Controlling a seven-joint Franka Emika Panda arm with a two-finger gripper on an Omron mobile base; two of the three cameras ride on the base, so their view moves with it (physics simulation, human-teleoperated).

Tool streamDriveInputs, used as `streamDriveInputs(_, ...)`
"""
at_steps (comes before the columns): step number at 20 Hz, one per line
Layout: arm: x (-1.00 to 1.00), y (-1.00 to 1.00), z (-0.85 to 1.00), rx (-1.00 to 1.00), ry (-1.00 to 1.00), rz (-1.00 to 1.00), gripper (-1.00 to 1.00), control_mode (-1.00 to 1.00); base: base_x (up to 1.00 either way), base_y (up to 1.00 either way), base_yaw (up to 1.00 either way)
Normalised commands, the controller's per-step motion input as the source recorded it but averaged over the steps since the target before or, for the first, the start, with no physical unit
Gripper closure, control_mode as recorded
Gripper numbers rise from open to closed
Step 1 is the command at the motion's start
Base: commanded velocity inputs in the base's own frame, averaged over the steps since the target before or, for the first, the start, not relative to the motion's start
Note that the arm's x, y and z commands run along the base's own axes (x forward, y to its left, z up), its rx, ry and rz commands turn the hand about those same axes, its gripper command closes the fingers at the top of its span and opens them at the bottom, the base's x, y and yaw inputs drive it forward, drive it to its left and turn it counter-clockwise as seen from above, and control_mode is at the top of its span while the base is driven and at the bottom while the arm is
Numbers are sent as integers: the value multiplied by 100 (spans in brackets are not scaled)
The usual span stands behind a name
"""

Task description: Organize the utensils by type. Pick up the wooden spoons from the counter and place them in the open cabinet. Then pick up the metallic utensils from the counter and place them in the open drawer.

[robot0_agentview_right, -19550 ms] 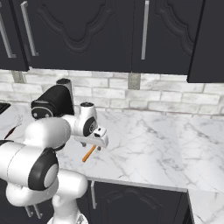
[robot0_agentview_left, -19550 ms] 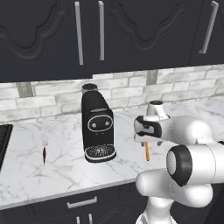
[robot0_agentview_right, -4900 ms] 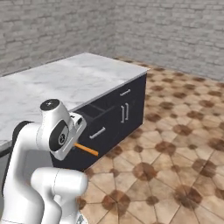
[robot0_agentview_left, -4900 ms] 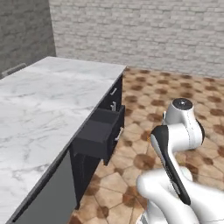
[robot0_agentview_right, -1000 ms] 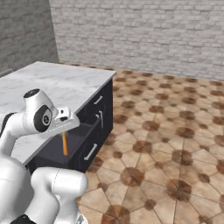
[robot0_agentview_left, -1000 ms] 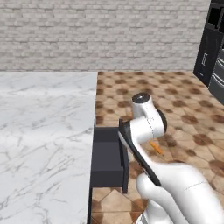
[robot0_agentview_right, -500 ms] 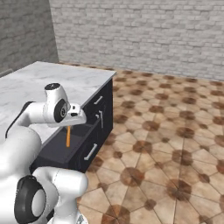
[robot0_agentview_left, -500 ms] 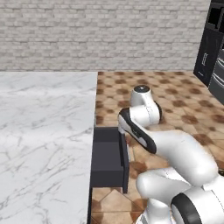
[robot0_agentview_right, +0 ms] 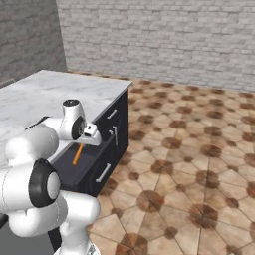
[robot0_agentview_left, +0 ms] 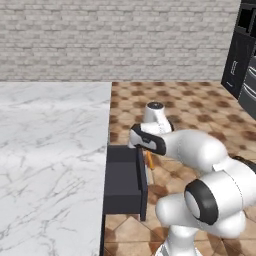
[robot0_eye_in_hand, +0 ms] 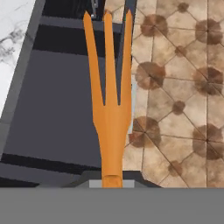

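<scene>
My gripper is shut on the handle of the slim orange fork, one of the metallic utensils. The fork points its three prongs away from the hand, and it hangs over the open drawer near the front edge. In the hand view the prongs lie along the drawer's front rim, with the flat dark drawer interior to their left. From the left base view the fork shows just past the drawer front, under my forearm. The white marble counter lies beside the drawer. The wooden spoons and the open cabinet are out of view.
Brown tiled floor spreads in front of the dark cabinet fronts. Shut drawers with silver handles sit beside the open one. A grey brick wall runs behind. Tall dark cabinets stand far right.
The hand has carried the orange fork sideways, closer over the drawer. The arm's elbow has swung round toward the base. The grip on the fork is unchanged.
</scene>
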Motion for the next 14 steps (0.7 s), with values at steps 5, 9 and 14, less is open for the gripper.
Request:
streamDriveInputs(5, 55, 16, -36, 13, 4, -28, 100, -100, 0, 0, 0)
streamDriveInputs(9, 39, 6, -50, 3, 3, -17, 100, -100, 0, 0, 0)
streamDriveInputs(14, 41, 4, -46, 0, 1, -7, 100, -100, 0, 0, 0)
